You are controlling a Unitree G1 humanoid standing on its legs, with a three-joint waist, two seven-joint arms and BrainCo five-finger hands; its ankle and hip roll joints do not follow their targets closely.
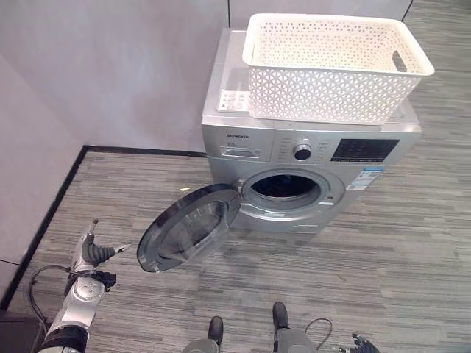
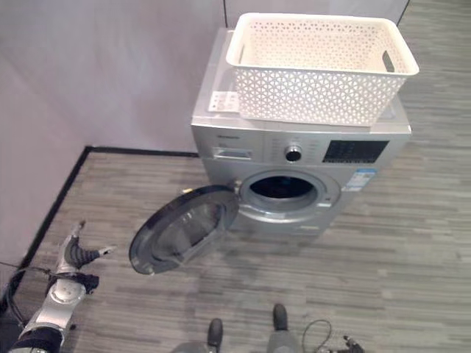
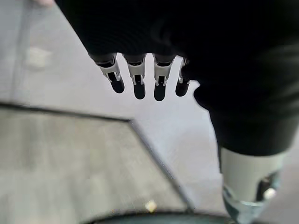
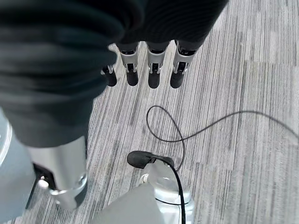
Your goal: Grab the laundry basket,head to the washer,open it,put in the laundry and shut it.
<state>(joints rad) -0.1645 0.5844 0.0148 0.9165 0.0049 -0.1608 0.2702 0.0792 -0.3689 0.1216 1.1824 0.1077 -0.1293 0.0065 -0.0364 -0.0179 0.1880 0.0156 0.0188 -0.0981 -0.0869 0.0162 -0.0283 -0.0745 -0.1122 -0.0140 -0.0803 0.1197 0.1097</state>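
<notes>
A silver front-loading washer (image 1: pixel 368 136) stands against the back wall. Its round glass door (image 1: pixel 188 229) is swung wide open toward my left. The drum opening (image 1: pixel 283 189) is dark, and I cannot make out what is inside. A white perforated laundry basket (image 1: pixel 331 70) sits on top of the washer; the part of its inside that I can see looks bare. My left hand (image 1: pixel 94 254) is low at the left, open with straight fingers (image 3: pixel 138 77), a short way left of the door's edge and not touching it. My right hand (image 1: pixel 359 343) hangs open over the floor at the lower right, its fingers (image 4: pixel 154 67) straight.
Grey walls close off the back and the left side, with a black skirting line (image 1: pixel 51 209) along the striped grey floor. A white card (image 1: pixel 234 101) lies on the washer's top beside the basket. The open door juts out over the floor in front of me.
</notes>
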